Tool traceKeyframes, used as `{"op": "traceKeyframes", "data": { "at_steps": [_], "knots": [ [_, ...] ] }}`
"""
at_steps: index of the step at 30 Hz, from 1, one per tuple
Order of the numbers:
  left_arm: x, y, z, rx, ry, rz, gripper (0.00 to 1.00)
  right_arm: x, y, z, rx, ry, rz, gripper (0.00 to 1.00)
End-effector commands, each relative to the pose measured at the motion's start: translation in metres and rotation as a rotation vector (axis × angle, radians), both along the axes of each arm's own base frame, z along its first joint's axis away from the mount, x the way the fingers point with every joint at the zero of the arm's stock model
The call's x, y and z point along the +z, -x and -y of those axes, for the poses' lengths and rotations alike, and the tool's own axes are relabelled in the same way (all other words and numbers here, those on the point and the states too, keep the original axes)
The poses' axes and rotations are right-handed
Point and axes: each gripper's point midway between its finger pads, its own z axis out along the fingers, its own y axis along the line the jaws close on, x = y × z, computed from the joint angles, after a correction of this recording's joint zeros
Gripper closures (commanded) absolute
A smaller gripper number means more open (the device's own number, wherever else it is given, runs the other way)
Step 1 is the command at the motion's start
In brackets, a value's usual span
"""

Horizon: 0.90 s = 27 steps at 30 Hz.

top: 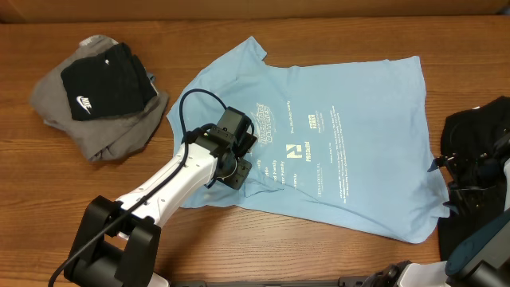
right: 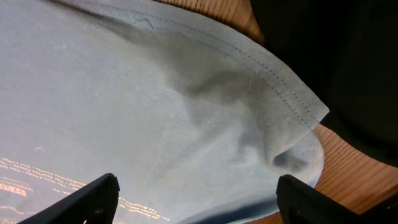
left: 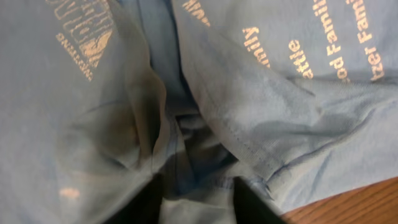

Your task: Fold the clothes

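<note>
- Table (top: 335,32): you see a wooden top that carries every garment.
- T-shirt (top: 351,151): you find the light blue shirt spread across the middle and right of the table, lettering up. One short sleeve points to the far left. The near left part is rumpled under the left arm.
- Left arm (top: 171,179): you see the white arm reach from the near left corner onto the near left part of the T-shirt.
- Grey garment (top: 119,131): you find it crumpled at the far left, apart from the T-shirt.
- Black garment (top: 478,127): you find it heaped at the right edge, just beside the T-shirt's right side. The right wrist view shows a strip of bare wood between the two.
- Black Nike piece (top: 107,80): you see it lying on top of the grey garment, white logo facing up.
- Right gripper (right: 199,208): you see its fingers spread wide above the T-shirt's stitched, curled-up corner, holding nothing.
- Left gripper (left: 198,202): you see its jaws set narrow, but still apart over the bunched folds of T-shirt fabric, not pinching them.
</note>
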Motion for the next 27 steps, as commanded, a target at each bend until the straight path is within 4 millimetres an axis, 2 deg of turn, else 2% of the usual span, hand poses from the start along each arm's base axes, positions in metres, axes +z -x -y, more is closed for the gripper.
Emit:
{"op": "traceKeyframes", "data": {
  "at_steps": [1,2,3,4,5,8,12,14,17,25,27],
  "knots": [
    [-0.003,0.002,0.003,-0.011,0.011,-0.004,0.83,0.006,-0.004,0.002,0.004,0.015,0.025,0.15],
    [-0.003,0.003,0.003,-0.011,0.009,-0.006,0.81,0.006,-0.004,0.002,0.004,0.015,0.025,0.15],
    [-0.003,0.003,0.002,-0.011,0.001,-0.007,0.65,0.006,-0.004,0.002,0.004,0.015,0.025,0.15],
    [-0.003,0.003,-0.002,-0.006,-0.019,-0.004,0.53,0.006,-0.004,0.002,0.004,0.015,0.025,0.15],
    [-0.004,0.003,-0.007,-0.003,-0.046,-0.002,0.48,0.006,-0.004,0.002,0.004,0.015,0.025,0.15],
    [-0.008,0.006,-0.019,0.005,-0.106,0.001,0.42,0.006,-0.004,0.002,0.004,0.015,0.025,0.15],
    [-0.019,0.011,-0.022,0.006,-0.106,-0.004,0.40,0.006,-0.004,0.002,0.004,0.014,0.025,0.15],
    [-0.022,0.008,-0.021,0.006,-0.096,0.013,0.45,0.006,-0.005,0.002,0.003,0.012,0.027,0.15],
    [-0.023,0.002,-0.016,0.007,-0.071,0.041,0.61,0.006,-0.005,0.002,0.003,0.012,0.028,0.15],
    [-0.017,0.004,-0.001,-0.006,0.001,0.014,0.76,0.006,-0.004,0.001,0.003,0.010,0.025,0.15],
    [-0.017,0.004,-0.001,-0.006,0.001,0.015,0.88,0.006,-0.004,0.001,0.003,0.010,0.025,0.15]
  ]
}}
